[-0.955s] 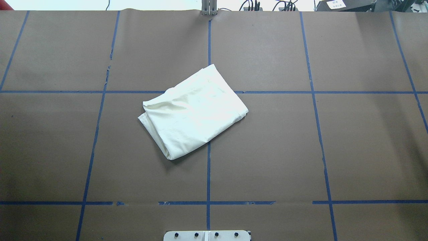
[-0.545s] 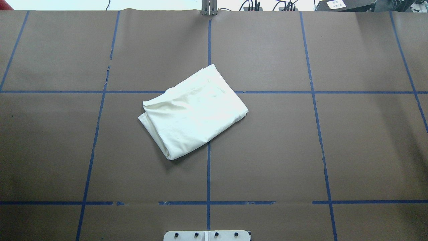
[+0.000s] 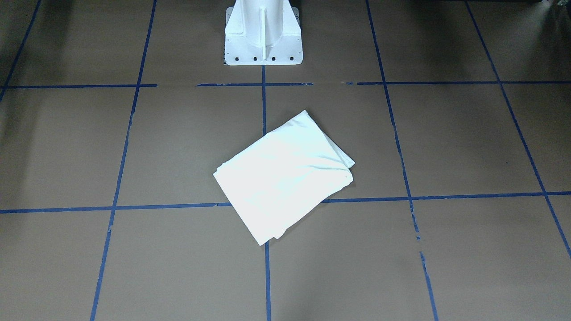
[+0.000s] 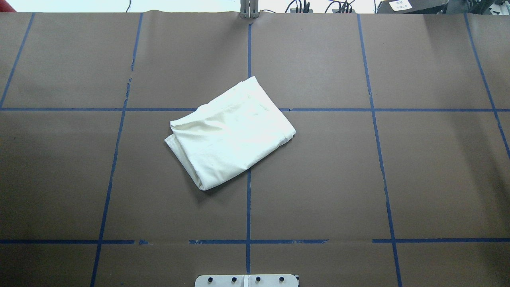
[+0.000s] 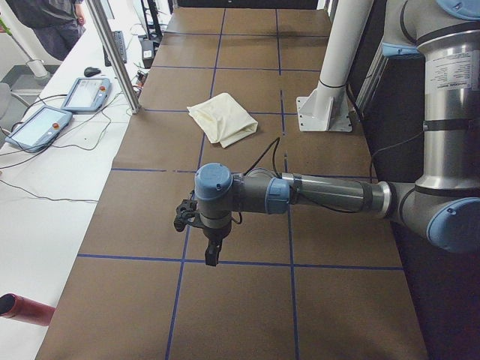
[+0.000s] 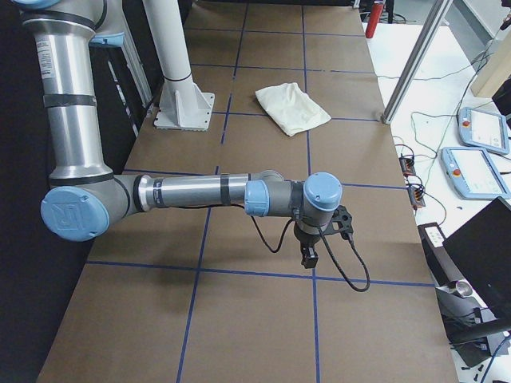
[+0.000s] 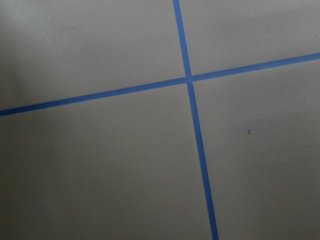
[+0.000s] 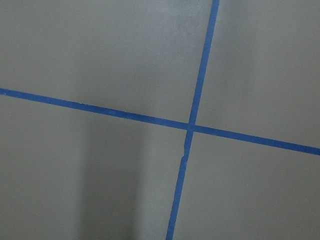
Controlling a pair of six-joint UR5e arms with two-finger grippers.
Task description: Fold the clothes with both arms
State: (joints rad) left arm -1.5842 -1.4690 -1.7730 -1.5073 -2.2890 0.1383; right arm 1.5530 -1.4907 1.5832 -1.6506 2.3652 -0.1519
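Fingers on both arms show only in your side views, so you cannot tell how far either pair is parted, but both hold nothing. You see the left fingers (image 5: 212,253) hanging over the desk (image 5: 247,300) at lower centre, and the right fingers (image 6: 309,255) likewise. The T-shirt (image 4: 229,135) lies folded, plain cream side up, mid-frame in your overhead view, across blue tape lines (image 4: 382,167), well apart from both pairs.
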